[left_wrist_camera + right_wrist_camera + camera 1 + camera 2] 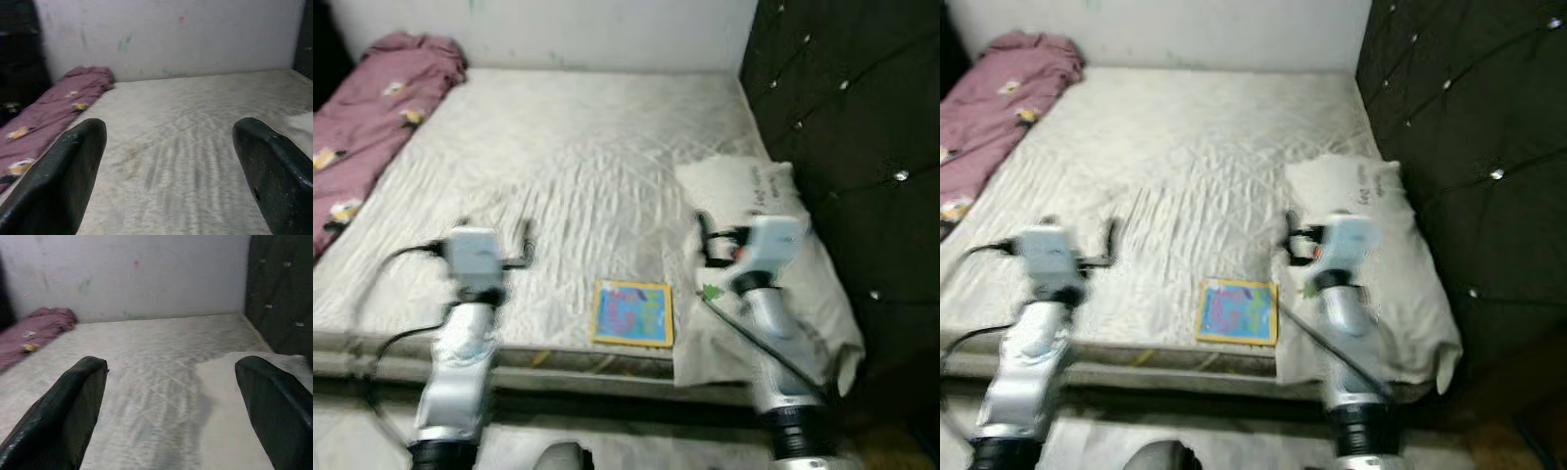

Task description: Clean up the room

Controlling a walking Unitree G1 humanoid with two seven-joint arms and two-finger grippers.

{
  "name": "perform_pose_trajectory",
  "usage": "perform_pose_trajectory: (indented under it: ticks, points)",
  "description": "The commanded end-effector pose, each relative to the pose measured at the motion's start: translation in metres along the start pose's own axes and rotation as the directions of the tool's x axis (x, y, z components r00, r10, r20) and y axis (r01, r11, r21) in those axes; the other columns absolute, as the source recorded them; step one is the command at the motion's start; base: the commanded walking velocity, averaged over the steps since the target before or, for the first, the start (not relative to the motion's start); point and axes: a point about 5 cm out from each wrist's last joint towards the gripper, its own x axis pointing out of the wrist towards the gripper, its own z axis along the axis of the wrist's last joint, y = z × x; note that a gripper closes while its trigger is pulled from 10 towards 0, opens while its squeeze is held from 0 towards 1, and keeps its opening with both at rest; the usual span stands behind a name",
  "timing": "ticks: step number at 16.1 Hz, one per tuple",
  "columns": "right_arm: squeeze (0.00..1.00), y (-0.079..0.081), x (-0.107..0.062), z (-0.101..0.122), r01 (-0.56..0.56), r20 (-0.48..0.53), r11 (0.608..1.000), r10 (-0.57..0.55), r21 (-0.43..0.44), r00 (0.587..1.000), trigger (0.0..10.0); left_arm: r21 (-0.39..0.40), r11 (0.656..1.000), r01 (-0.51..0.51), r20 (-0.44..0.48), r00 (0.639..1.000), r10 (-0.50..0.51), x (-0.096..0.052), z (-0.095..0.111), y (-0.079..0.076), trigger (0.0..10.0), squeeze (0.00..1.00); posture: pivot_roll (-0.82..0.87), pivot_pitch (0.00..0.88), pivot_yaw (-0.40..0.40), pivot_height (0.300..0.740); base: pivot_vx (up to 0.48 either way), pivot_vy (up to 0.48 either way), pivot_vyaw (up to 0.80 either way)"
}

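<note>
A flat, colourful square book with a yellow border lies on the white quilted mattress, close to its near edge and between my two arms. My left gripper hovers over the mattress to the left of the book, and its fingers stand wide apart with nothing between them. Right of the book, my right gripper hangs at the inner edge of a white pillow, also open and empty. A crumpled maroon blanket with yellow prints lies along the bed's far left side.
A dark tufted headboard rises along the right side of the bed, right behind the pillow. A pale wall closes off the far end. The mattress's near edge runs just below the book.
</note>
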Motion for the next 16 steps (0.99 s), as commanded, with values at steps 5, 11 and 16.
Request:
perform_pose_trajectory:
  ticks: [5,11,16]
  points:
    - [0.00,-0.0107,-0.0003,0.0003,0.034,-0.013,0.999,-0.035,-0.024,0.999,10.0,-0.026,0.999,0.036,-0.006,0.999,-0.036,0.0031,0.0009,-0.0071,10.0,0.00,-0.01,0.011,0.041,0.740,0.000,0.480,-0.57]
    - [0.00,-0.0113,-0.0001,0.0011,0.020,-0.013,0.999,-0.020,-0.044,1.000,10.0,-0.048,0.998,0.045,0.000,0.999,-0.045,0.0036,0.0016,-0.0101,10.0,0.00,-0.01,0.011,0.036,0.740,0.000,0.480,0.00]
    - [0.00,-0.0108,-0.0006,-0.0002,0.013,-0.022,0.999,-0.014,-0.053,1.000,10.0,-0.054,0.998,0.042,-0.002,0.999,-0.042,0.0035,0.0016,-0.0102,10.0,0.00,-0.01,0.016,0.033,0.740,0.000,0.480,0.00]
